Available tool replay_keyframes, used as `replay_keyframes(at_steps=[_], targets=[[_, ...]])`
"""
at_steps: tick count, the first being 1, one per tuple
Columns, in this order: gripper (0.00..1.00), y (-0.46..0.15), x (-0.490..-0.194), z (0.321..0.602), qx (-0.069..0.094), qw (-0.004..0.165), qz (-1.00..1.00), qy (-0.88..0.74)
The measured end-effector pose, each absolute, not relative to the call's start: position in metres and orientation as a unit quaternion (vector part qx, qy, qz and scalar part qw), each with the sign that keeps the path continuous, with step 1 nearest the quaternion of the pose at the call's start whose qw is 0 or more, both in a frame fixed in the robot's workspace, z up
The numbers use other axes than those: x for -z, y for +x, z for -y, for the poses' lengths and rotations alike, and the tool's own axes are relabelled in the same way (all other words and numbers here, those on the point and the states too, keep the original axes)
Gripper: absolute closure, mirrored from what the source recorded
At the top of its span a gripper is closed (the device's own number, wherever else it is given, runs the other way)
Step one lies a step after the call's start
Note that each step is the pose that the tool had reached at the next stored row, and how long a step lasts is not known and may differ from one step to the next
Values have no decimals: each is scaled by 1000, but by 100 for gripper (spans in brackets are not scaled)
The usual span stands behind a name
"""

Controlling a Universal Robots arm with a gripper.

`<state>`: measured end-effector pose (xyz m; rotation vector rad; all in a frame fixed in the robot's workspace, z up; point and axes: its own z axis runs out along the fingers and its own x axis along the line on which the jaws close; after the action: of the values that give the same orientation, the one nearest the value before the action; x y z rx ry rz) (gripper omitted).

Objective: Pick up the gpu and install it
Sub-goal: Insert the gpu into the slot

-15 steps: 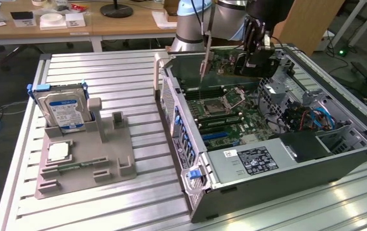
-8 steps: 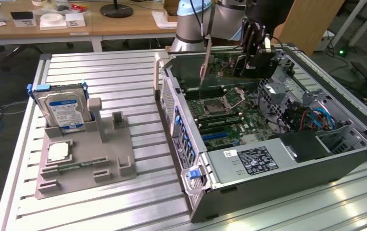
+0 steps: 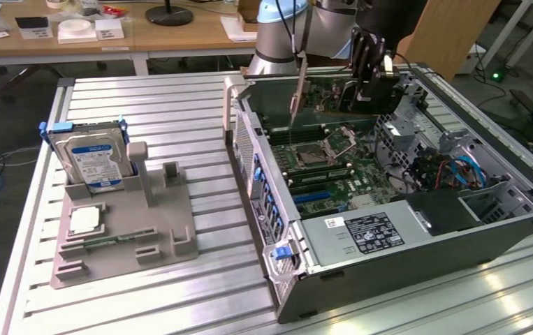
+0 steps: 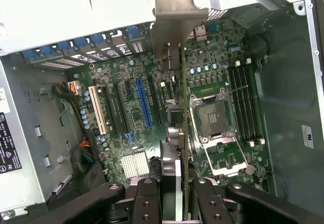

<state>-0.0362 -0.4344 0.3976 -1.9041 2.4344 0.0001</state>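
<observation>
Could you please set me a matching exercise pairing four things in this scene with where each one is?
Things:
1. graphics card
2. hard drive
3. power supply
4. processor chip

Places:
A. lying flat on the grey holder
B. clamped by the gripper, jaws shut, over the open computer case
C. standing upright in the grey holder
D. fixed inside the case, bearing a black label

Pairs: 1-B, 2-C, 3-D, 4-A
</observation>
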Motion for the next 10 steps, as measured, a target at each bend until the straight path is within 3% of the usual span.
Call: replay_keyframes(at_steps=[10], targets=[[72,-36,-397,434,0,26,-784,-620]])
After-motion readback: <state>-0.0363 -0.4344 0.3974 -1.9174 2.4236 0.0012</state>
